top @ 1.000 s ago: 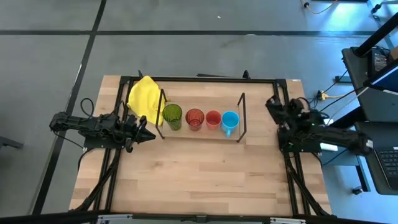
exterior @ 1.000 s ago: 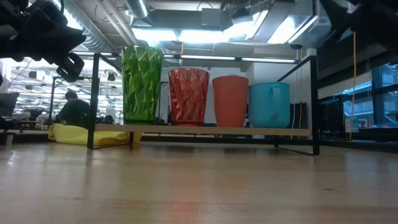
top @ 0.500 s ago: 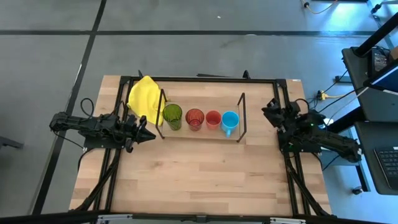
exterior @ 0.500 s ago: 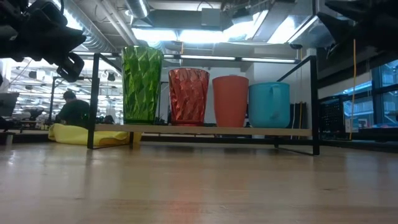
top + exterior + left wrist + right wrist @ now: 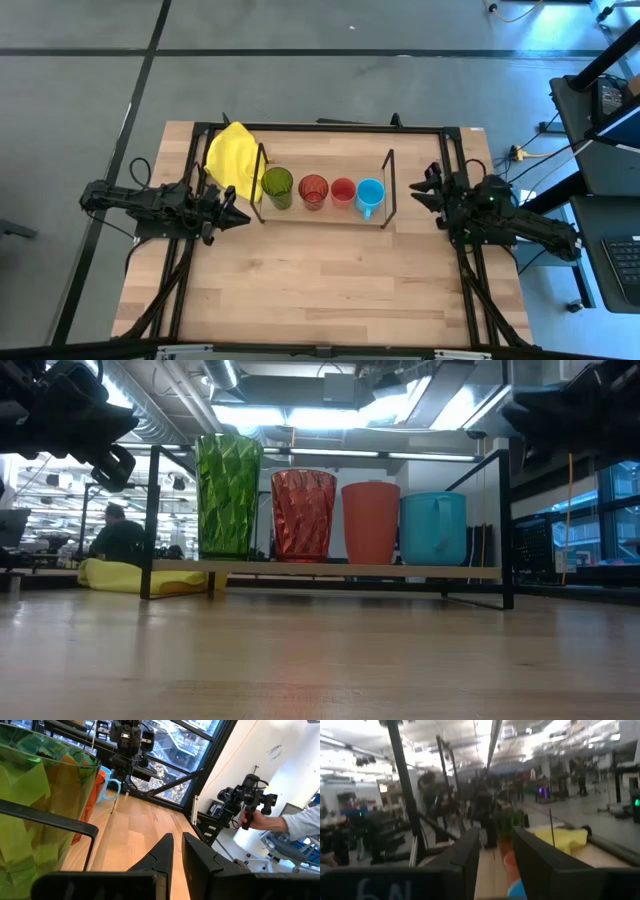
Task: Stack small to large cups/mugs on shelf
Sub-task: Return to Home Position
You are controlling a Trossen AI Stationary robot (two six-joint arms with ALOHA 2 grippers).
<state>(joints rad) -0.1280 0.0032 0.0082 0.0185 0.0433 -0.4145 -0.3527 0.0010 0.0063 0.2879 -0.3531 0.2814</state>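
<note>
Table (image 5: 320, 290): wooden top, one arm at each side edge.

Shelf (image 5: 350, 570): a light board with black wire end frames. It sits at 12 o'clock from the table centre and is level in the low view.

Yellow cloth (image 5: 232, 155): crumpled on the table at 10 o'clock from the shelf, outside its frame.

Cups, all upright on the board in one row and close together:
- Green tumbler (image 5: 277, 187), tallest, at the 9 o'clock end.
- Orange-red tumbler (image 5: 313, 190), next.
- Red cup (image 5: 343, 190), third.
- Blue mug (image 5: 370, 193), at the 3 o'clock end, handle toward 6 o'clock.

The size order appears complete; only the arms' return home seems to be left.

Left gripper (image 5: 243, 216): raised, at 9 o'clock from the shelf, just outside the wire frame beside the green tumbler. Its fingers are drawn together to a thin slit and grasp nothing.

Right gripper (image 5: 420, 188): at 3 o'clock from the shelf, near the frame by the mug. Its fingers are spread and empty.

Risks:
- Either arm swinging toward the shelf could catch a wire frame and jolt the board. The tall green tumbler looks likeliest to tip.
- The right gripper's spread fingers could snag the frame if that arm turns inward.
</note>
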